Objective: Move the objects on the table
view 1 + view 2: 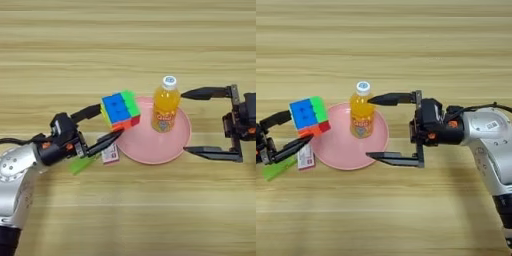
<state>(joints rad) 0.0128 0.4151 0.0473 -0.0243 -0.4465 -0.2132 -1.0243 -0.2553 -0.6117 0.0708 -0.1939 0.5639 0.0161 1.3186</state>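
On the table (128,40), the pink plate (145,145) sits centre with the juice bottle (165,105) upright on it. Your right gripper (381,127) is spread wide beside the bottle, holding nothing. Your left gripper (107,125) pinches the puzzle cube (120,110) over the plate's left rim; that corner-ish hold looks likely to slip.

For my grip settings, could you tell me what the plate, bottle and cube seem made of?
Pink plate: likely plastic, smooth, evenly matte. Juice bottle: clear plastic by its look, orange liquid showing through, white cap. Puzzle cube, held in the left claw: hard plastic, glossy coloured tiles.
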